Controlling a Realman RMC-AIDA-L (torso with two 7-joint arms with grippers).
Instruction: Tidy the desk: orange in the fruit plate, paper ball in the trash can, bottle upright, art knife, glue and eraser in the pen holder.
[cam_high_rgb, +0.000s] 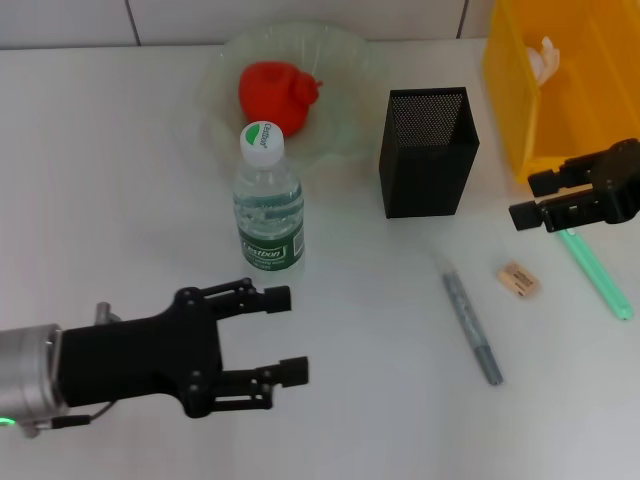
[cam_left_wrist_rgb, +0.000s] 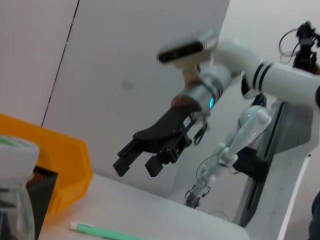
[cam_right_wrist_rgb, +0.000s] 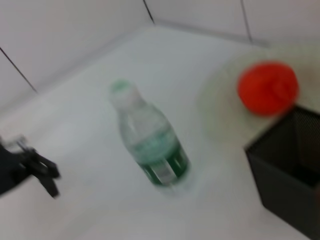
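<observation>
On the white desk (cam_high_rgb: 120, 160) the bottle (cam_high_rgb: 268, 200) stands upright, cap up. Left gripper (cam_high_rgb: 285, 335) hangs spread, empty; right gripper (cam_high_rgb: 532, 198) apparently spread too.

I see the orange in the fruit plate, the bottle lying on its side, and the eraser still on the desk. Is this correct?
Not quite. The bottle is standing upright, cap on top, as the head view shows. The rest holds: the orange sits in the fruit plate, and the eraser still lies on the desk.
</observation>
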